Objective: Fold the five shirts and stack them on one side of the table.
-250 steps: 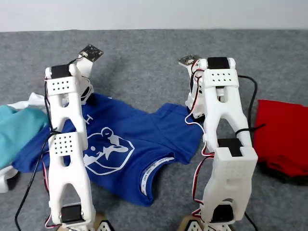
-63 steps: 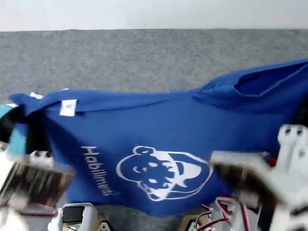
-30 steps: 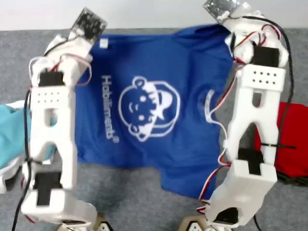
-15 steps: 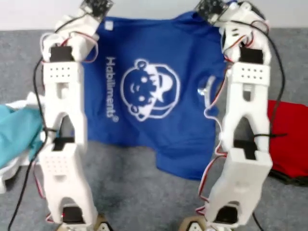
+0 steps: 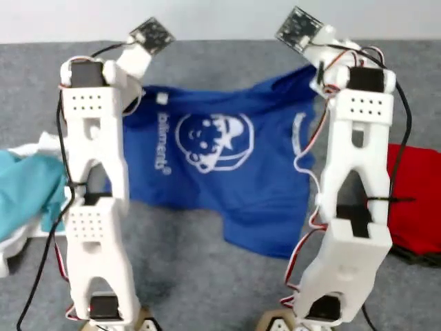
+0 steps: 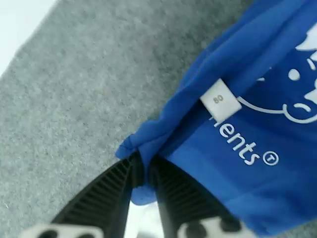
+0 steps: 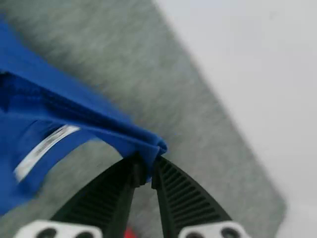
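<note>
Since half a second ago both arms have drawn back and lowered, so the far edge of the blue shirt (image 5: pixel 227 172) has come away from the far border of the tabletop (image 5: pixel 207 62) and its white print looks shorter. Nearest the arm bases, toward 5 o'clock, a loose blue flap lies on the grey surface. At 9 o'clock sits a teal shirt (image 5: pixel 24 193) with white cloth (image 5: pixel 41 146) beside it; at 3 o'clock lies a folded red shirt (image 5: pixel 413 200). Farther off, at 11 o'clock, the left end effector (image 6: pixel 141 166) is clenched on a bunched corner of the blue shirt near a small white tag. At 1 o'clock, the right end effector (image 7: pixel 146 166) pinches the opposite far corner.
</note>
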